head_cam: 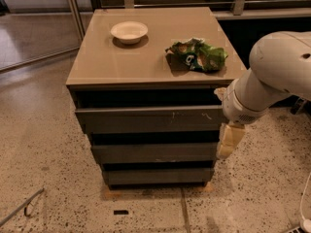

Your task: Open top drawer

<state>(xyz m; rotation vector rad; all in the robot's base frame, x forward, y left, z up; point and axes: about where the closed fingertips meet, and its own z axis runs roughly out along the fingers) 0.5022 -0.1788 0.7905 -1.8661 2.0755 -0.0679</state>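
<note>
The top drawer [146,118] is the uppermost and largest of three dark grey flat fronts in the cabinet, with pale scratch marks right of centre. It looks closed, with a dark gap above it. My gripper [228,141] hangs from the white arm [272,76] at the cabinet's right front corner, beside the right ends of the top and middle drawer fronts, pointing down. It holds nothing that I can see.
A white bowl [129,31] and a crumpled green chip bag [198,55] lie on the tan cabinet top [121,62]. Two smaller drawer fronts [153,153] sit below. A metal railing runs behind. A thin cable [22,208] lies on the speckled floor, front left.
</note>
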